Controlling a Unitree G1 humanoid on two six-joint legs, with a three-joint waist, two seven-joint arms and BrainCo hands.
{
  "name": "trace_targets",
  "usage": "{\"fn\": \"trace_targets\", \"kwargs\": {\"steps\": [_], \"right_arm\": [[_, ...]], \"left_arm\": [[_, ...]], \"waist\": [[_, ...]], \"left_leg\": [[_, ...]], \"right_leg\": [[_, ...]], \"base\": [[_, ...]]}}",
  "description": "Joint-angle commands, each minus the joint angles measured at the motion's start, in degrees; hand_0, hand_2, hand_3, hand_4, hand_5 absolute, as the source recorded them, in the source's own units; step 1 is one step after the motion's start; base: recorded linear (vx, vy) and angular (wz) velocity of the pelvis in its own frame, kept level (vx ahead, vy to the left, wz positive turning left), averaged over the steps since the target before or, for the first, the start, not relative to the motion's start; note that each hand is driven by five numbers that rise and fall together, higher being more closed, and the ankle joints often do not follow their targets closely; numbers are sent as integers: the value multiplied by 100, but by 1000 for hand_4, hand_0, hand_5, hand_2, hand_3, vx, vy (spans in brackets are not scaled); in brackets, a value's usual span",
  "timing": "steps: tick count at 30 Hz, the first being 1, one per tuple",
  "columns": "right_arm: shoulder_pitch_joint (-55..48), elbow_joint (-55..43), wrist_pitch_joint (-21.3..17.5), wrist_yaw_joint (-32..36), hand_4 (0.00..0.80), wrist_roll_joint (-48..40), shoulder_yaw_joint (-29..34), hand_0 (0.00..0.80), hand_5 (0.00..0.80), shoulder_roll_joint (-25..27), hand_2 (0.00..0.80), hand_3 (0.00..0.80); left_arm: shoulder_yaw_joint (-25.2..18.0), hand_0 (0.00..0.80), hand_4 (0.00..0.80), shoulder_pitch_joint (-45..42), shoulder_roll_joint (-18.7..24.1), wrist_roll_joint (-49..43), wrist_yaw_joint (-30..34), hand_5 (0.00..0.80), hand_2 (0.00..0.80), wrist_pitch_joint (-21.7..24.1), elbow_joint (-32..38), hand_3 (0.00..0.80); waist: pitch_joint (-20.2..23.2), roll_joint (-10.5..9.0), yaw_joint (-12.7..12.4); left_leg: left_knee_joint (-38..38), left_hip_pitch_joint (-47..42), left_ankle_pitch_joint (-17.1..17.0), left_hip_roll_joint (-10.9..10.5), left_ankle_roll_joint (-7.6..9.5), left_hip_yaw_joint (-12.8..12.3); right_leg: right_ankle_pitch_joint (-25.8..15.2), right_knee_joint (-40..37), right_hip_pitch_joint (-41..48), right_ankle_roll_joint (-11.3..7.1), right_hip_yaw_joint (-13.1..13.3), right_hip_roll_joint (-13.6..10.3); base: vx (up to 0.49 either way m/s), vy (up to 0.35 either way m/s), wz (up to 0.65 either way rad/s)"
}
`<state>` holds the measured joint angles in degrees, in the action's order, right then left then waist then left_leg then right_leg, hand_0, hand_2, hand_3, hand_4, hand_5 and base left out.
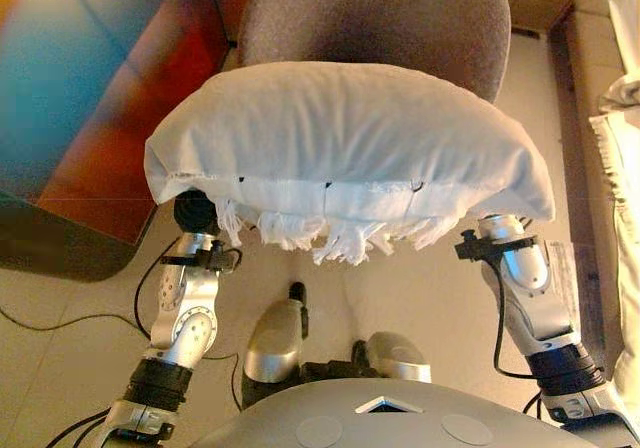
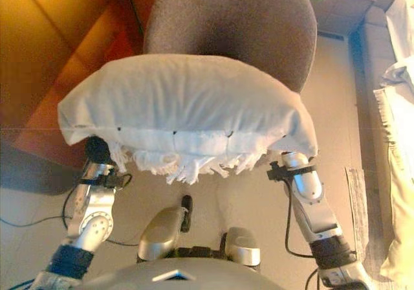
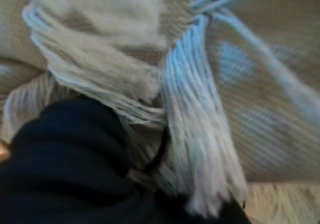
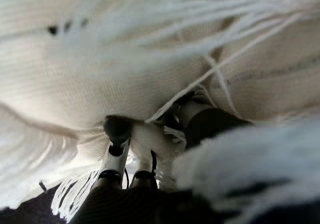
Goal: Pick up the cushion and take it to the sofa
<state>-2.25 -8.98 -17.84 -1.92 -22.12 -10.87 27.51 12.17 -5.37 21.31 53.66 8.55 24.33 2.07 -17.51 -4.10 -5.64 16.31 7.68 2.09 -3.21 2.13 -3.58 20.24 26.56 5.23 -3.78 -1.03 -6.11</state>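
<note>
The white cushion [image 1: 340, 138] with a fringed edge is held up in front of me, above the floor and just before a grey chair [image 1: 370, 13]. My left hand [image 1: 195, 211] is under the cushion's left end. Only its dark cover [image 3: 65, 169] shows among the fringe, and its fingers are hidden. My right hand [image 1: 497, 230] is under the cushion's right end. In the right wrist view its fingers [image 4: 116, 149] reach straight up and press their dark tips into the cushion's underside [image 4: 75, 84].
The grey chair's seat is right behind the cushion. A reddish-brown tabletop [image 1: 90, 98] fills the left side. A pale sofa with white cloth [image 2: 398, 102] runs along the right edge. Beige floor [image 1: 420, 298] lies below the cushion.
</note>
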Motion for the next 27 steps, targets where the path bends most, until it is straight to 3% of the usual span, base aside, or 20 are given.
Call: {"fn": "trace_targets", "kwargs": {"steps": [1, 3, 5, 6, 8, 10, 14, 16, 20, 22, 25, 27], "right_arm": [[295, -779, -530, 34, 800, 276, -531, 800, 800, -208, 800, 800], [304, -732, -485, -20, 800, 276, -556, 800, 800, -284, 800, 800], [259, -736, -445, 34, 800, 281, -523, 800, 800, -320, 800, 800], [207, -732, -480, 134, 800, 207, -447, 800, 800, -292, 800, 800], [107, -673, -648, 241, 800, 109, -368, 800, 800, -218, 800, 800], [125, -625, -690, 220, 800, 77, -349, 800, 800, -168, 800, 800], [265, -534, -615, 92, 800, 33, -345, 800, 800, -126, 800, 800], [269, -547, -586, 120, 800, 31, -320, 800, 800, -156, 800, 800], [339, -577, -556, 161, 800, -66, -270, 800, 800, -18, 800, 800], [417, -567, -451, 195, 800, -188, -225, 800, 800, 78, 800, 800], [373, -569, -433, 292, 800, -233, -207, 800, 800, 198, 800, 800], [320, -534, -440, 373, 800, -303, -223, 800, 800, 233, 800, 800]], "left_arm": [[406, 800, 800, 260, -19, -334, 505, 800, 800, 144, 679, 800], [321, 800, 800, 288, 39, -244, 597, 800, 800, 5, 657, 800], [240, 800, 800, 272, 48, -261, 636, 800, 800, -67, 688, 800], [183, 800, 800, 243, 46, -257, 608, 800, 800, -114, 745, 800], [206, 800, 800, 241, 49, -266, 584, 800, 800, -58, 721, 800], [271, 800, 800, 277, 29, -284, 566, 800, 800, -66, 738, 800], [321, 800, 800, 262, 26, -300, 621, 800, 800, -80, 775, 800], [293, 800, 800, 233, 31, -272, 658, 800, 800, -87, 753, 800], [329, 800, 800, 337, 62, -182, 632, 800, 800, 2, 669, 800], [313, 800, 800, 368, 25, -50, 579, 800, 800, -41, 673, 800], [337, 800, 800, 262, -8, -93, 471, 800, 800, 77, 734, 800], [306, 800, 800, 214, -39, -169, 295, 800, 800, 103, 726, 800]], "waist": [[1040, -4, -19], [1099, 37, 48], [1095, 80, 97], [1083, 136, 134], [1021, 203, 273], [1021, 194, 379], [984, 190, 575], [974, 194, 636], [1107, 130, 689], [1195, 118, 721], [1241, 121, 752], [1186, 40, 735]], "left_leg": [[-1086, 151, -485, -21, 90, 366], [-1192, -46, -492, -52, 78, 326], [-1273, -233, -482, -62, 40, 297], [-1377, -418, -467, -37, -1, 332], [-1463, -726, -377, -18, -50, 465], [-1484, -867, -248, -46, -70, 519], [-1570, -1274, 177, 16, -40, 615], [-1567, -1411, 281, 77, -20, 676], [-1461, -1527, 449, 232, -38, 658], [-1200, -1610, 370, 388, -167, 583], [-93, -1300, -419, 715, -451, 444], [847, -853, -594, 797, -420, 339]], "right_leg": [[-2086, 733, 293, -370, -267, 379], [-2070, 269, 44, -332, -322, 497], [-2028, -284, -133, -276, -606, 428], [-1994, -782, -306, -172, -810, 370], [-1991, -1615, -447, -25, -831, 331], [-2292, -2344, -537, -99, -589, 229], [-3194, -3054, -967, -365, -6, -64], [-3267, -2999, -1044, -368, 210, -55], [-2960, -2987, -820, -281, 139, 50], [-2821, -2927, -702, -151, 122, 147], [-2635, -2850, -576, 123, 27, 305], [-2569, -2798, -488, 267, -20, 314]], "base": [[523, 75, 0], [409, 51, 8], [314, 20, 0], [313, -21, -6], [284, -46, -3], [236, -69, 23], [280, -141, 34], [287, -194, 12], [295, -231, 4], [297, -178, -1], [223, -174, 1], [166, -193, 4]]}}
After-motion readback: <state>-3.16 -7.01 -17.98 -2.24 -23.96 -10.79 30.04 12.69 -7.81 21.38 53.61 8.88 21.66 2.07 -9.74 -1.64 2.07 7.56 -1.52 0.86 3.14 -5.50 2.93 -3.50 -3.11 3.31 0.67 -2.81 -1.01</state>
